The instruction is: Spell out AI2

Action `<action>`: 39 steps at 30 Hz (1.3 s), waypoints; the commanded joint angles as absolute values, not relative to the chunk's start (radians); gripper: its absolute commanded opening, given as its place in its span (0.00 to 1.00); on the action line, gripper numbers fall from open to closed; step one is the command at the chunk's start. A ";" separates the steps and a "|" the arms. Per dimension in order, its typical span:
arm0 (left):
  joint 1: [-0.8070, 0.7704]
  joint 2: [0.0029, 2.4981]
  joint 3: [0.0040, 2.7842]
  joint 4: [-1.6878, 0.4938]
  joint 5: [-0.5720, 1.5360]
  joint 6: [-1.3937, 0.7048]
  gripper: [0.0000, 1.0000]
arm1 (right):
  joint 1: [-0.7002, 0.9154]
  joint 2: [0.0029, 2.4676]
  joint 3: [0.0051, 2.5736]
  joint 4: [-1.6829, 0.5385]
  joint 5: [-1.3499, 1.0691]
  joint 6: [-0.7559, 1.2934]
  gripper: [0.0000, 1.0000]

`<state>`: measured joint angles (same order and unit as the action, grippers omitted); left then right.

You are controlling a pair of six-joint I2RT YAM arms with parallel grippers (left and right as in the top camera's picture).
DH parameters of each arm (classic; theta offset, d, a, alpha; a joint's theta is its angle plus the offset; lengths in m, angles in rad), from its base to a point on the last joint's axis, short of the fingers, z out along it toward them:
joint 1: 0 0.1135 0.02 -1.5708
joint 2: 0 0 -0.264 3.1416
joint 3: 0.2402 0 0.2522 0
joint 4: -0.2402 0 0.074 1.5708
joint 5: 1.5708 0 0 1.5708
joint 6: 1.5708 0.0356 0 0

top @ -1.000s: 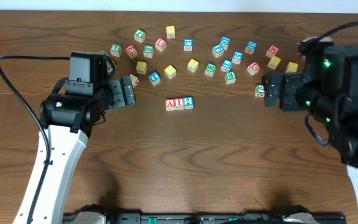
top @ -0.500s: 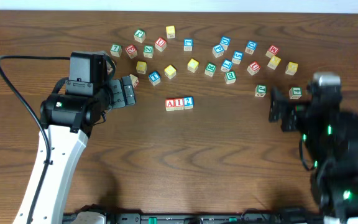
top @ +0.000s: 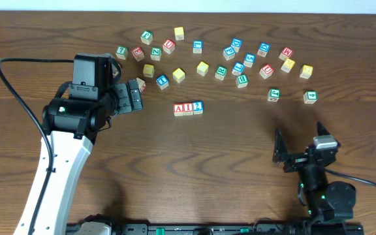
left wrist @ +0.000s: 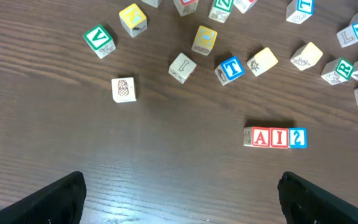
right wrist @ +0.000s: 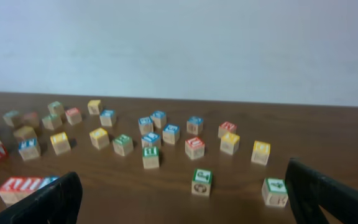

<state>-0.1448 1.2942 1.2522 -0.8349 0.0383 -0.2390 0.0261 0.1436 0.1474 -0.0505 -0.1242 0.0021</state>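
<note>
- Centre frame overhead: A block [top: 179, 109], I block [top: 188, 108], 2 block [top: 198, 107] touch side by side.
- Left gripper [top: 139, 96], right gripper [top: 297, 137]: spread wide, empty.
- I'd steer both well away from them.

Dark wooden table [top: 227, 163], scattered spare letter cubes [top: 203, 67], white wall [right wrist: 179, 43] behind

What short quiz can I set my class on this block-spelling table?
1. True or false: the A cube, I cube and 2 cube lie touching in one row.
2. Which colour frames the 2 cube: a) red, b) blue, c) green?
3. Fill in: the left pincer and the right pincer both stand ___ and hold nothing.
Key: 1 true; 2 b; 3 open.
</note>
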 commanded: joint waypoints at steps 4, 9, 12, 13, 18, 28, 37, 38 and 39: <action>-0.141 1.294 1.254 -0.837 0.025 -0.244 0.97 | 0.019 0.076 0.060 -0.040 -0.129 -0.016 0.99; -0.141 1.294 1.254 -0.837 0.025 -0.244 0.97 | 0.019 0.025 0.017 -0.041 -0.126 -0.016 0.99; -0.141 1.294 1.254 -0.837 0.025 -0.244 0.97 | 0.020 0.005 0.006 -0.065 -0.121 -0.013 0.99; -0.141 1.294 1.254 -0.837 0.025 -0.244 0.97 | 0.020 0.005 0.006 -0.066 -0.121 -0.013 0.99; -0.141 1.294 1.254 -0.837 0.025 -0.244 0.97 | 0.020 0.006 0.006 -0.065 -0.119 -0.013 0.99; -0.141 1.294 1.254 -0.837 0.025 -0.244 0.97 | 0.020 0.006 0.006 -0.065 -0.118 -0.013 0.99; -0.141 1.294 1.254 -0.837 0.025 -0.244 0.97 | 0.020 0.006 0.006 -0.065 -0.118 -0.013 0.99; -0.141 1.294 1.254 -0.837 0.025 -0.244 0.97 | 0.020 0.006 0.006 -0.065 -0.118 -0.013 0.99; -0.141 1.294 1.254 -0.837 0.025 -0.244 0.98 | 0.020 0.006 0.006 -0.065 -0.118 -0.013 0.99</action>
